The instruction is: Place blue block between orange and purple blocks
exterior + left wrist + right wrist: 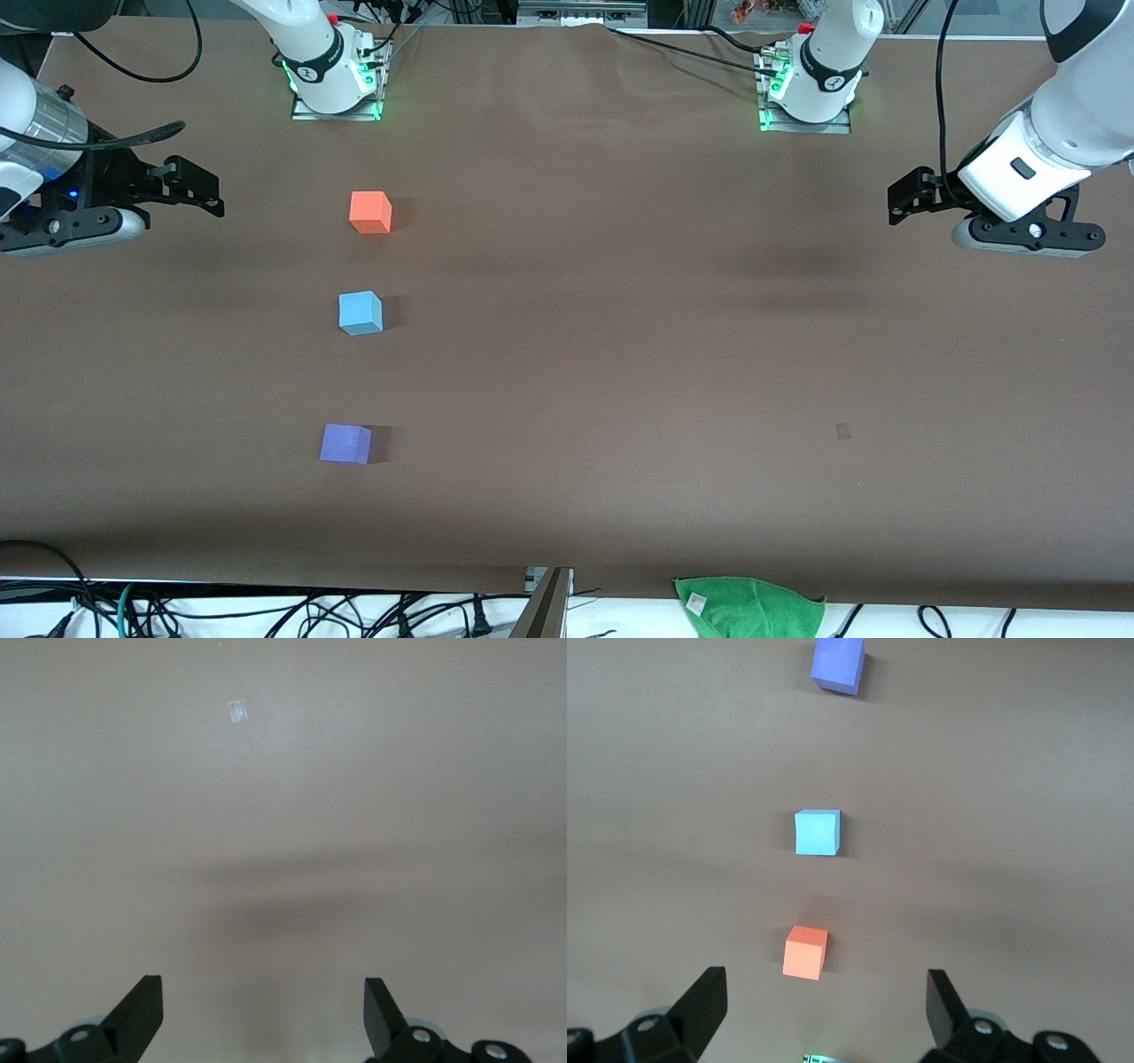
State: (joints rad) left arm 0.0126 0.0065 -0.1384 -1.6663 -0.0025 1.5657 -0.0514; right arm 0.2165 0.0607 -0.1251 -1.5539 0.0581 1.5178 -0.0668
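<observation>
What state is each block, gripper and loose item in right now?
blue block: flat on the table, between the other two cubes, touching neither.
orange block: flat on the table, farthest from the front camera.
purple block: flat on the table, nearest the front camera.
right gripper: open, empty, at the right arm's end.
left gripper: open, empty, over bare table at the left arm's end.
green cloth: crumpled at the table's near edge.

Probably a robotics lab: bolted arm bases, brown-covered table, loose cables along its edge.
</observation>
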